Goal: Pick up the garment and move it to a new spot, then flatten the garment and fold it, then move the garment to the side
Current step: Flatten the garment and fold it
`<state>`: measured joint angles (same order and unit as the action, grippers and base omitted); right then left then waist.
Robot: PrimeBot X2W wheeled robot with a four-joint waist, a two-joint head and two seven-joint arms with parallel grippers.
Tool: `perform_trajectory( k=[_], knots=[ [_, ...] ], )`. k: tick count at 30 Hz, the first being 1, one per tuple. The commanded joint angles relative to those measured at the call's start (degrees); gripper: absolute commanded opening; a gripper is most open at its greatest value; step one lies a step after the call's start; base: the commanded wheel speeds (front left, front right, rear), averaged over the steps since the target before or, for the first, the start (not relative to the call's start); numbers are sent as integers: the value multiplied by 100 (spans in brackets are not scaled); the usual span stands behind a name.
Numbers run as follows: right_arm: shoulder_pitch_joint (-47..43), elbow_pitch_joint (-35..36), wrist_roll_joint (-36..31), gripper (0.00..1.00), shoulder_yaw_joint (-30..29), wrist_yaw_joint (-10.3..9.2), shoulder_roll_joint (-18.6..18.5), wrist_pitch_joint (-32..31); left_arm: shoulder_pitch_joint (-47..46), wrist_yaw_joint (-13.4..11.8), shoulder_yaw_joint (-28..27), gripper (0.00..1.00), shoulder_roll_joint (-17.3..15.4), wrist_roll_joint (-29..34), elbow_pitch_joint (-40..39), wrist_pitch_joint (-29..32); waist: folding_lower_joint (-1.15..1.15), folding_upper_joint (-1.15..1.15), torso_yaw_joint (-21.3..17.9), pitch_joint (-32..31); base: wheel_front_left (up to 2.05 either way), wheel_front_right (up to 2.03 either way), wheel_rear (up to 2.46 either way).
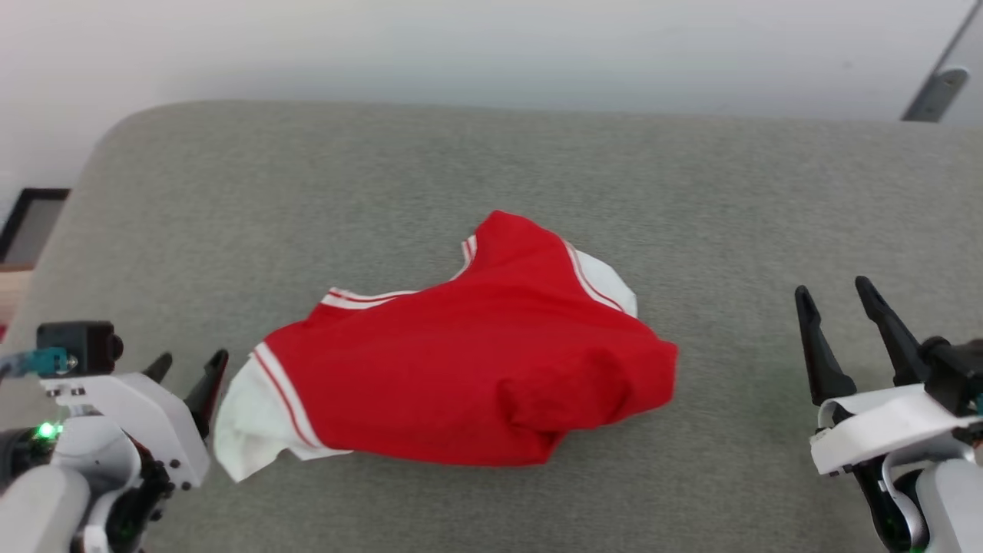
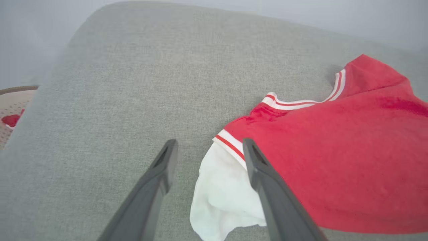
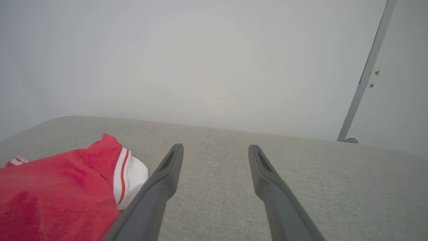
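The garment (image 1: 461, 361), a red jersey with white sleeves and striped trim, lies loosely bunched in the middle of the grey cushion, back side up. In the left wrist view the garment (image 2: 334, 154) shows its white sleeve between and just past my own fingers. My left gripper (image 1: 188, 370) hangs open right beside that sleeve, its jaws apart with nothing pinched between them (image 2: 207, 147). My right gripper (image 1: 833, 296) stands open well to the right of the cloth, over bare cushion (image 3: 215, 149). In the right wrist view the garment (image 3: 60, 187) lies at the lower left.
The grey padded surface (image 1: 691, 192) spreads wide around the shirt, with a rounded far-left corner. A pale wall rises behind it. A slanted grey pole (image 3: 364, 73) stands at the far right. Off the left edge lies a mesh basket (image 2: 13, 110) holding a bit of red cloth.
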<state>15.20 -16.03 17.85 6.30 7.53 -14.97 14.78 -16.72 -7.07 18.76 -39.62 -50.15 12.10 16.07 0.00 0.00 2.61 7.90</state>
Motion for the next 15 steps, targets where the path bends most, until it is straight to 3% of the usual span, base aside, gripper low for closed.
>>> perform_trajectory(
  k=[1, 10, 15],
  knots=[
    [116, -74, 95, 100, 91, -8, -53, -55, 122, -37, -38, 100, 71, 64, -100, -223, 0, 0, 267, -65, 0, 0, 0],
    [754, -573, 660, 100, 718, -8, -356, -855, 601, -325, -220, 100, 485, 645, -623, -2038, 0, 0, 944, 42, 0, 0, 0],
    [1145, -817, 878, 100, 1146, -8, -584, -1410, 758, -305, -279, 100, 799, 685, -609, -2708, 0, 0, 1294, 166, 0, 0, 0]
  ],
)
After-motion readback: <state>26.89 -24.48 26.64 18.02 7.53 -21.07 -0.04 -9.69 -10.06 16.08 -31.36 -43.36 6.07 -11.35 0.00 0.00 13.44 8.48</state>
